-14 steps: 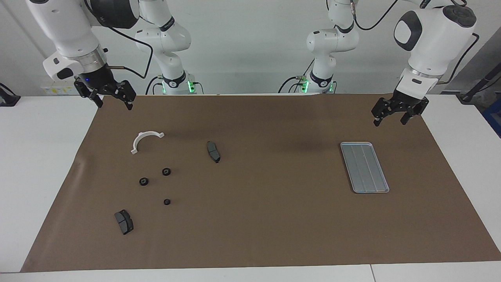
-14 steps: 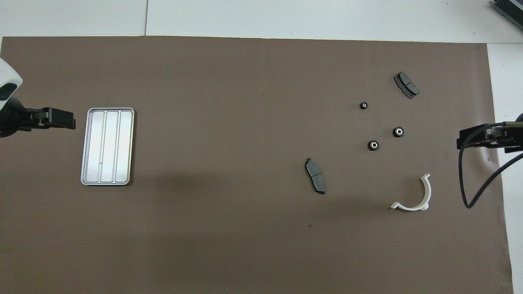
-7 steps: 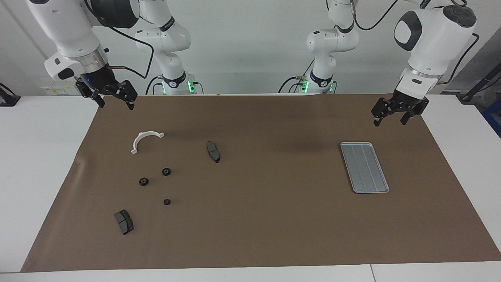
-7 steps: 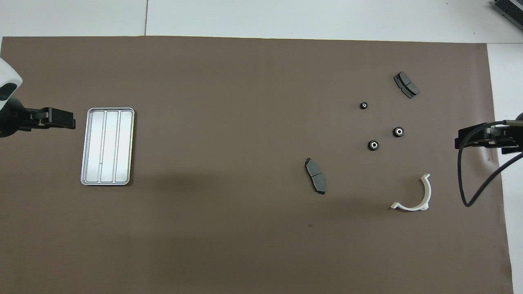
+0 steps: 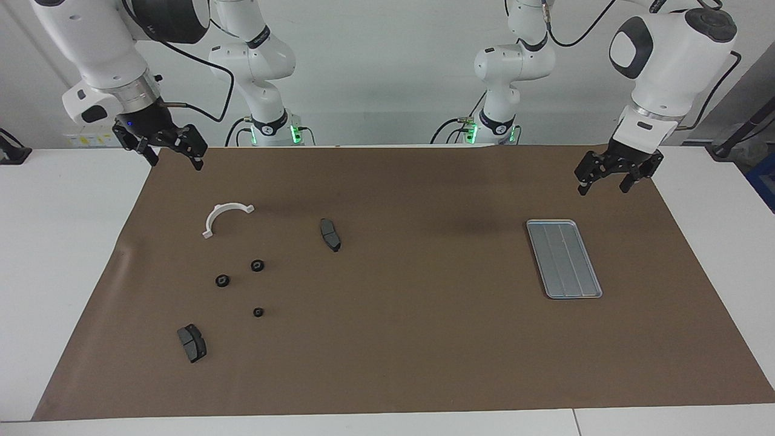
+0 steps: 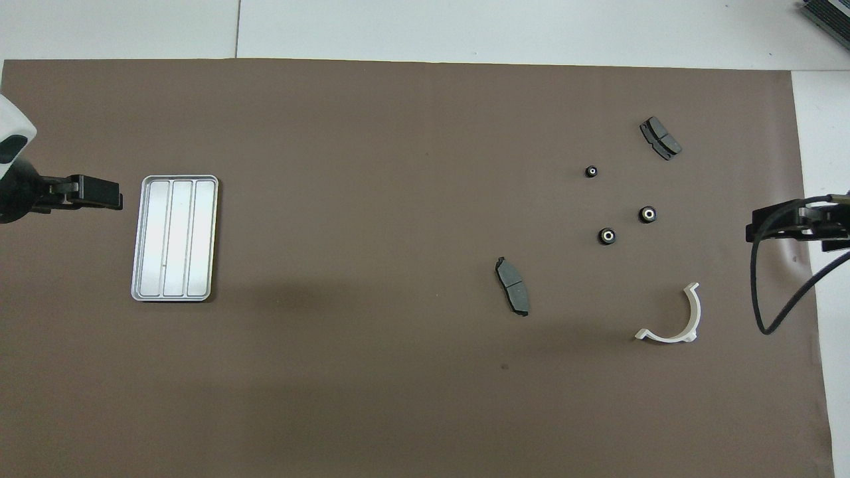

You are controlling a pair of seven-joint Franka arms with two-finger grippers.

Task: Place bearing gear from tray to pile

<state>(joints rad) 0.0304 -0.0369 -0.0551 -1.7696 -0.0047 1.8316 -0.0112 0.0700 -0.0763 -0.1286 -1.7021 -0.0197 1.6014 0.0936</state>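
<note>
The silver grooved tray (image 5: 563,258) lies empty on the brown mat at the left arm's end; it also shows in the overhead view (image 6: 174,238). The pile lies at the right arm's end: three small black gears (image 5: 257,265) (image 5: 222,280) (image 5: 258,312), a white half-ring bracket (image 5: 225,217) and two dark brake pads (image 5: 330,234) (image 5: 192,343). My left gripper (image 5: 603,186) hangs open and empty over the mat beside the tray. My right gripper (image 5: 174,160) is open and empty, raised over the mat's corner by the bracket.
The brown mat (image 5: 412,339) covers most of the white table. In the overhead view the gears (image 6: 606,236) and bracket (image 6: 672,318) lie near my right gripper (image 6: 757,232). A black cable (image 6: 764,292) loops down from the right wrist.
My right gripper has barely moved. The left arm and all parts have not moved.
</note>
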